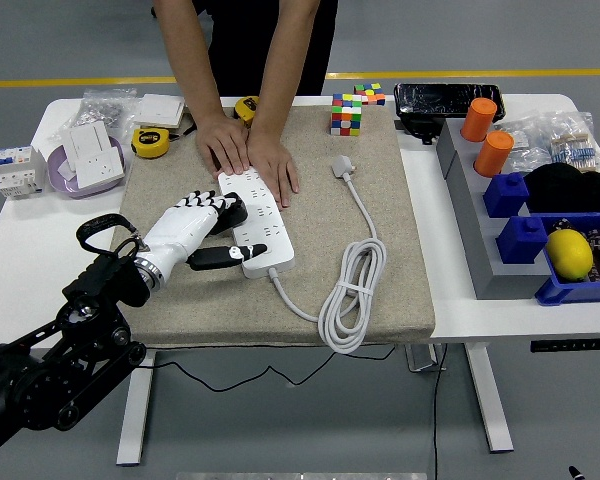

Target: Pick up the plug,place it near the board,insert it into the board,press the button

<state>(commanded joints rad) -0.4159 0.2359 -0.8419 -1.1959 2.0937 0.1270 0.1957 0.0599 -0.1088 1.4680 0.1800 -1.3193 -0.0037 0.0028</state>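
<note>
Hand [202, 228] of white plastic rests on long white board [256, 222]

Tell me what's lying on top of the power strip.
The person's two hands press flat on the far end of the power strip. The robot's left hand covers its left edge; sockets beneath both are hidden.

A white power strip [257, 225] is laid on a beige mat [380, 290], its far end pressed flat under a person's two hands [248, 152]. The robot's left hand [195, 232] is held over the strip's near left part, fingers loosely spread, nothing grasped. The white plug [343, 166] is left on the mat to the right, its cable coiled [352, 290] nearer.
</note>
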